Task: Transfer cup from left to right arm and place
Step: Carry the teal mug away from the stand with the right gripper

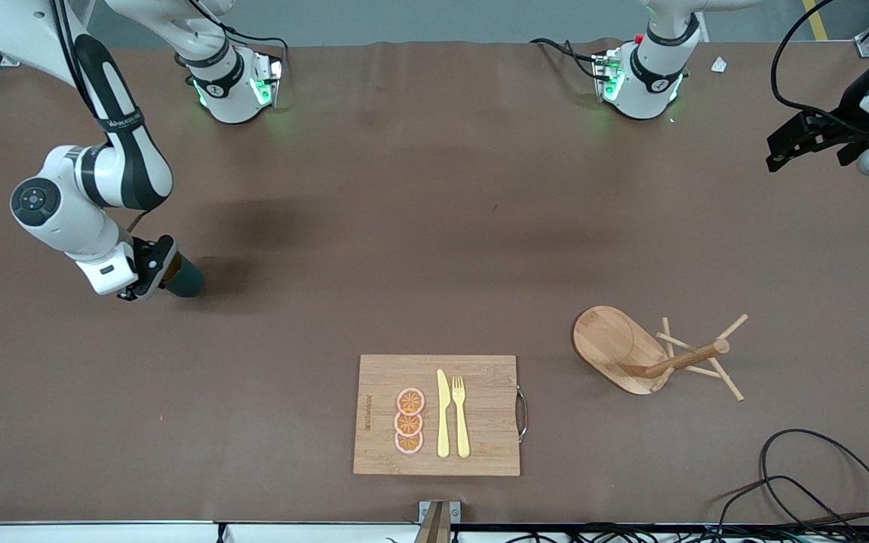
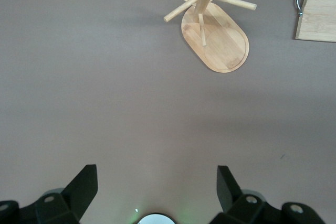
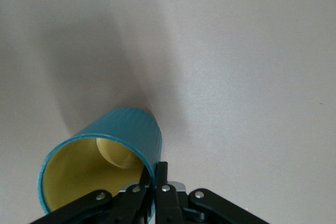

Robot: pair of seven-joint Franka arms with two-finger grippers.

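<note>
The cup (image 1: 184,277) is dark teal with a yellow inside (image 3: 84,171). It hangs tilted, low over the brown table toward the right arm's end, and I cannot tell whether its base touches the cloth. My right gripper (image 1: 161,273) (image 3: 156,174) is shut on the cup's rim, one finger inside the wall and one outside. My left gripper (image 1: 779,151) (image 2: 157,182) waits in the air over the table's edge at the left arm's end. It is open, with only bare table between its fingers.
A wooden mug tree (image 1: 634,351) (image 2: 215,32) stands toward the left arm's end. A bamboo cutting board (image 1: 480,452) (image 2: 317,14) near the front edge carries a yellow knife, a fork and orange slices. Black cables (image 1: 819,483) loop at the front corner.
</note>
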